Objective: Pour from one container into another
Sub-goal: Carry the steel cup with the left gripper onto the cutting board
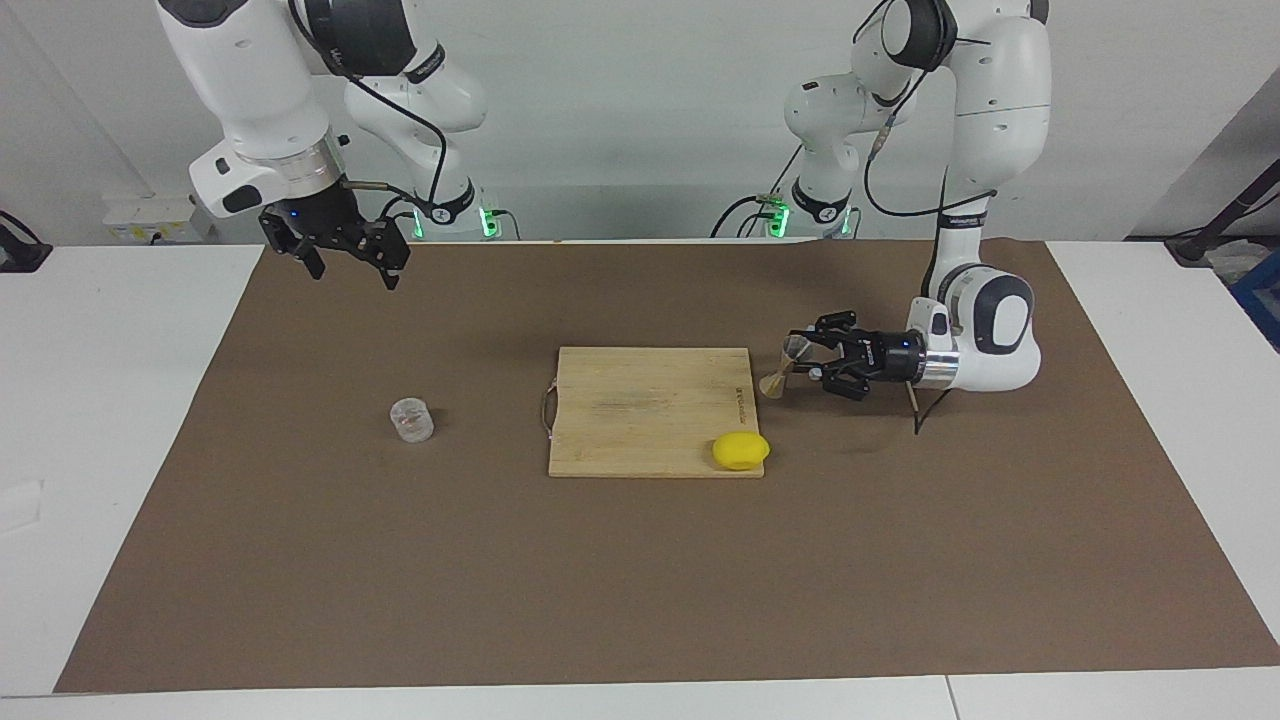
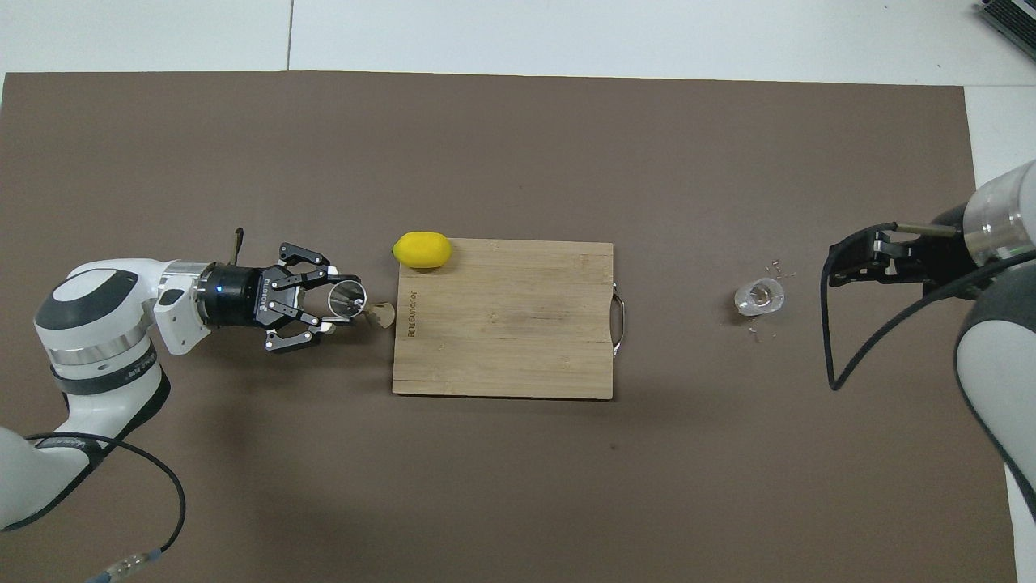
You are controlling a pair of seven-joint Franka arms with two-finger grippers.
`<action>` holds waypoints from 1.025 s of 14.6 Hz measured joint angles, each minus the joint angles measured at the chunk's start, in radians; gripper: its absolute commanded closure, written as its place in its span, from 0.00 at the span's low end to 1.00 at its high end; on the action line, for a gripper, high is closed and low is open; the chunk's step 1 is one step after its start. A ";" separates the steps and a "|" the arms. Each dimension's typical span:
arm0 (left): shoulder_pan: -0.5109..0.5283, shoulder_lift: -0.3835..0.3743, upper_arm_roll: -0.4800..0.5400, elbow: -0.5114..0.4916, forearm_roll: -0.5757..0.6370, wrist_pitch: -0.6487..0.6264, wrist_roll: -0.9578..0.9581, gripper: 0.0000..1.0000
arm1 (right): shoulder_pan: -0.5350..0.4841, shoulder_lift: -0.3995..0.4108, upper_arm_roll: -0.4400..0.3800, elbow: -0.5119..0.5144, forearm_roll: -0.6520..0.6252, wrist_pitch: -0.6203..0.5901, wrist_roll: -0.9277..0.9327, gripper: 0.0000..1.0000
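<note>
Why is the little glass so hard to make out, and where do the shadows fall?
Facing view: the glass is see-through, so the brown mat shows through it and only pale edges stand out; a soft shadow lies under the left claw holding the metal cup. Overhead view: the glass shows a bright rim; the cutting board casts a faint shadow along its nearer edge.
</note>
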 measured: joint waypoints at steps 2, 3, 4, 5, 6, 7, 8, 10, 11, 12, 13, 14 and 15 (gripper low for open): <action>-0.061 -0.024 0.000 -0.035 -0.054 0.061 0.000 0.55 | 0.000 0.000 0.000 0.000 0.000 0.000 0.000 0.00; -0.092 -0.032 0.000 -0.046 -0.088 0.091 0.000 0.56 | 0.000 0.000 0.000 0.000 0.000 0.000 0.000 0.00; -0.127 -0.039 0.000 -0.054 -0.129 0.120 0.000 0.56 | 0.000 0.000 0.000 0.000 0.000 0.000 0.000 0.00; -0.164 -0.043 0.000 -0.060 -0.177 0.149 0.000 0.56 | 0.000 0.000 0.000 0.000 0.000 0.000 0.000 0.00; -0.201 -0.045 0.000 -0.064 -0.225 0.176 0.000 0.55 | 0.000 0.000 0.000 0.000 0.000 0.000 0.000 0.00; -0.237 -0.045 0.000 -0.065 -0.269 0.203 0.000 0.55 | 0.000 0.000 0.000 0.000 0.000 0.000 0.000 0.00; -0.271 -0.045 0.000 -0.066 -0.309 0.235 0.000 0.55 | 0.000 0.000 0.000 0.000 0.000 0.000 0.000 0.00; -0.330 -0.045 0.000 -0.067 -0.386 0.296 0.009 0.55 | 0.000 0.000 0.000 0.000 0.000 0.000 0.000 0.00; -0.360 -0.045 0.001 -0.067 -0.426 0.330 0.028 0.55 | 0.000 0.000 0.000 0.000 0.000 0.000 0.000 0.00; -0.391 -0.045 0.001 -0.067 -0.466 0.365 0.049 0.55 | 0.000 0.000 0.000 0.000 0.000 0.000 0.000 0.00; -0.426 -0.044 0.001 -0.068 -0.513 0.401 0.070 0.55 | 0.000 0.000 0.000 0.000 0.000 0.000 0.000 0.00; -0.460 -0.044 0.000 -0.068 -0.556 0.437 0.093 0.55 | 0.000 0.000 0.000 0.000 0.000 0.000 0.000 0.00; -0.493 -0.043 0.000 -0.068 -0.596 0.475 0.115 0.55 | 0.000 0.000 0.000 0.000 0.000 0.000 0.000 0.00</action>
